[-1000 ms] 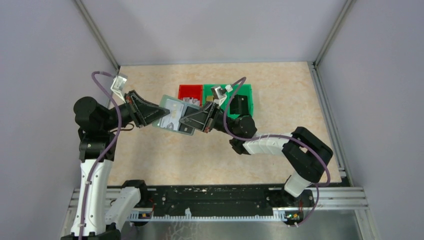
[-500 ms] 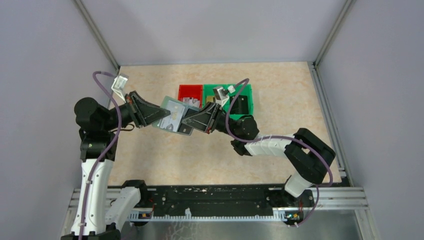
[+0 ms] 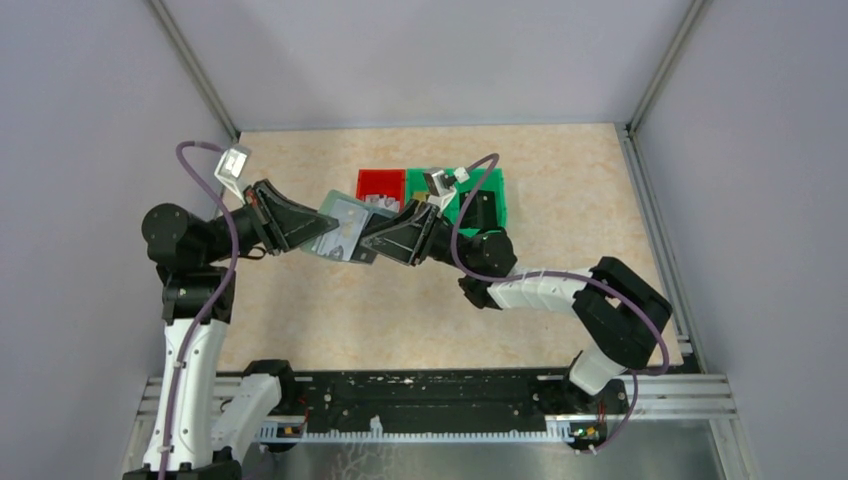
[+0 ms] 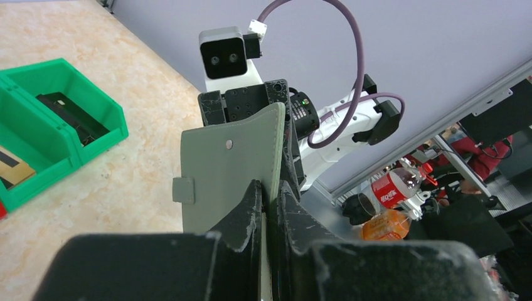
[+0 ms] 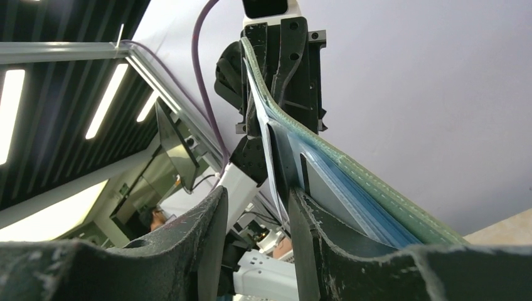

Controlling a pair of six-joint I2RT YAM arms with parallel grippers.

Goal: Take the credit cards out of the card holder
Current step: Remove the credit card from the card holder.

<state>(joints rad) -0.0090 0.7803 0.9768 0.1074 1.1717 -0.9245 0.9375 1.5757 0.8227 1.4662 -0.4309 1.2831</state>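
Note:
The grey-green card holder [image 3: 338, 230] hangs open in the air between my two grippers, its pale blue pocketed inside facing up. My left gripper [image 3: 318, 228] is shut on its left edge; the left wrist view shows the holder's outer face, and its small tab [image 4: 232, 166] clear of the jaws [image 4: 268, 188]. My right gripper [image 3: 368, 240] is open at the holder's right edge. In the right wrist view the holder [image 5: 376, 200] curves past the right-hand finger, and a dark card [image 5: 283, 157] in its pockets stands by that finger's inner face, the gripper [image 5: 257, 194] unclosed.
A red bin [image 3: 380, 183] and a green bin [image 3: 495, 190] stand side by side behind the grippers. The green bin [image 4: 94, 135] holds a dark flat item [image 3: 483, 210]. The beige table [image 3: 330, 310] is walled by grey panels left, right and back.
The left arm has drawn back slightly to the left, carrying the holder a little up and left. The right gripper has followed and stays at the holder's right edge.

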